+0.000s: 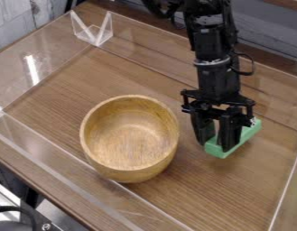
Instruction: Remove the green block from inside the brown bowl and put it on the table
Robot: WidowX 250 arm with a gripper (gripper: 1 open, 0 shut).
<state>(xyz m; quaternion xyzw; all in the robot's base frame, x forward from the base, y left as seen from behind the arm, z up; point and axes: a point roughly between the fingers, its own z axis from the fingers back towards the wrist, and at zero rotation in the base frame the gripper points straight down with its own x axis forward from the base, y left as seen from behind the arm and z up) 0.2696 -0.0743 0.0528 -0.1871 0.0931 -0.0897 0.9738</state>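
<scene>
The green block point(238, 138) lies on the table point(126, 72) just right of the brown bowl point(131, 137), and the bowl's inside is bare wood. My gripper point(220, 137) points straight down over the block with its black fingers shut on it; the fingers cover the block's left part. The block looks to be at tabletop level, though whether it rests on the wood I cannot tell.
Clear acrylic walls point(30, 68) ring the tabletop, with a folded corner piece point(93, 29) at the back left. The right wall runs close behind the block. Bare wood lies behind and left of the bowl.
</scene>
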